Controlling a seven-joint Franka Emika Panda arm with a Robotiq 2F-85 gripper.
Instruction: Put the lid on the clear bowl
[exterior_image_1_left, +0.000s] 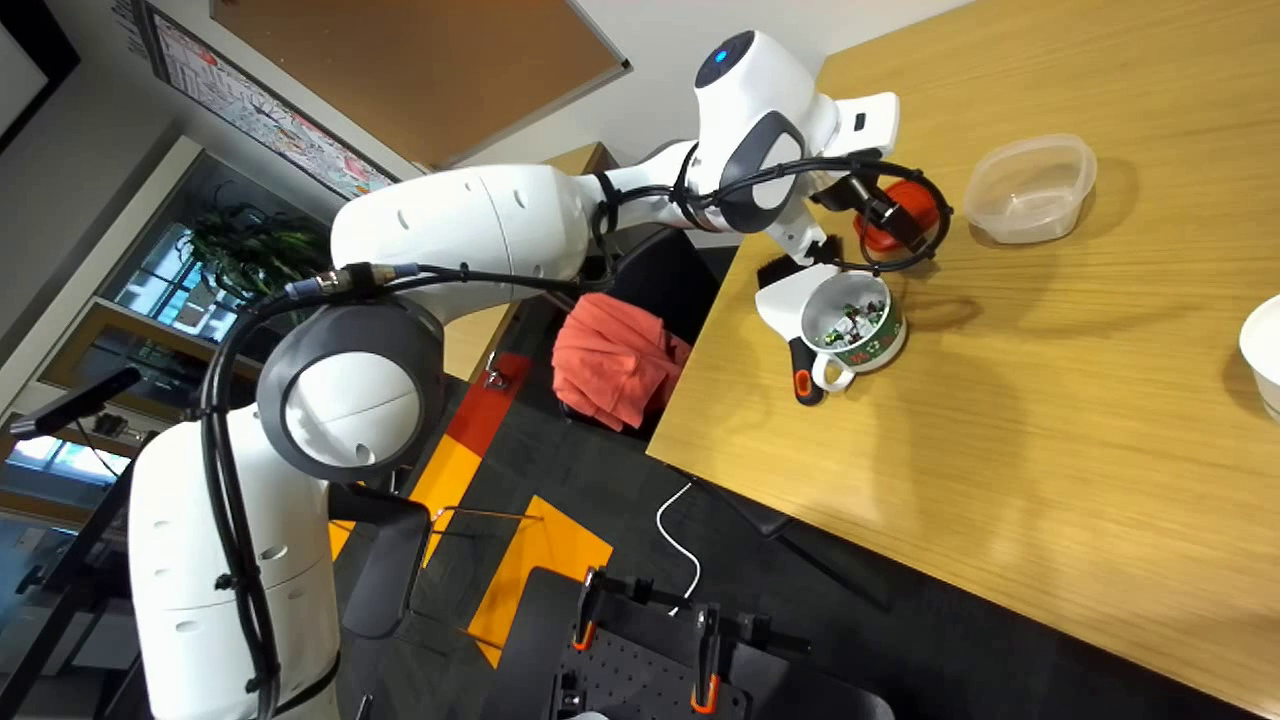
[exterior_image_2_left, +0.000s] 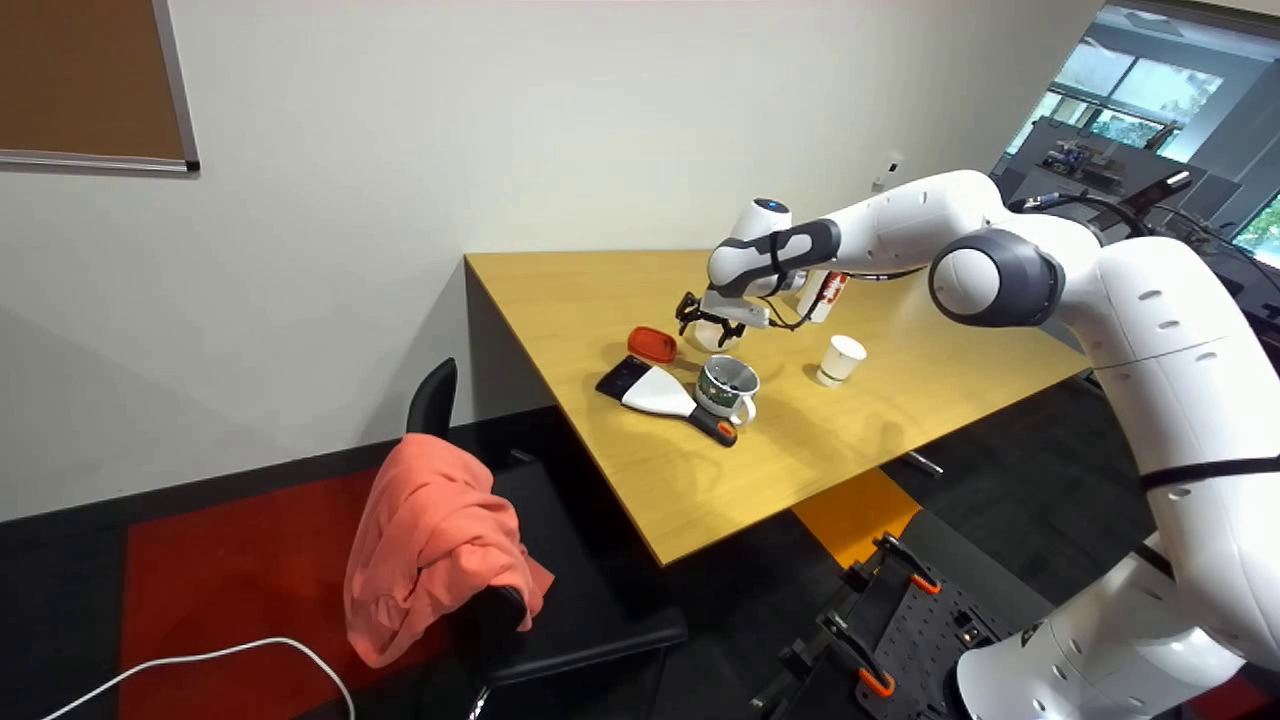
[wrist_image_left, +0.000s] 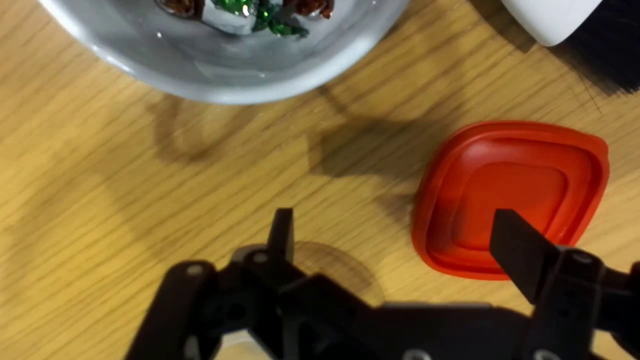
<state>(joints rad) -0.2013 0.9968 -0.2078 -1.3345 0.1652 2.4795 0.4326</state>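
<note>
The red rounded-square plastic lid seems light and slightly bendable, so the black two-finger gripper, empty and spread wide, should pinch the lid's raised rim.

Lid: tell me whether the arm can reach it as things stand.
Probably yes: nothing lies on the lid, and the end effector hangs open nearby; in the wrist view one finger overlaps it, so a sideways shift seems needed.

No word, brand or number can be read for certain; in an exterior view dark lettering on the wall is too small to make out, and in an exterior view so is the red marking on a white container
</note>
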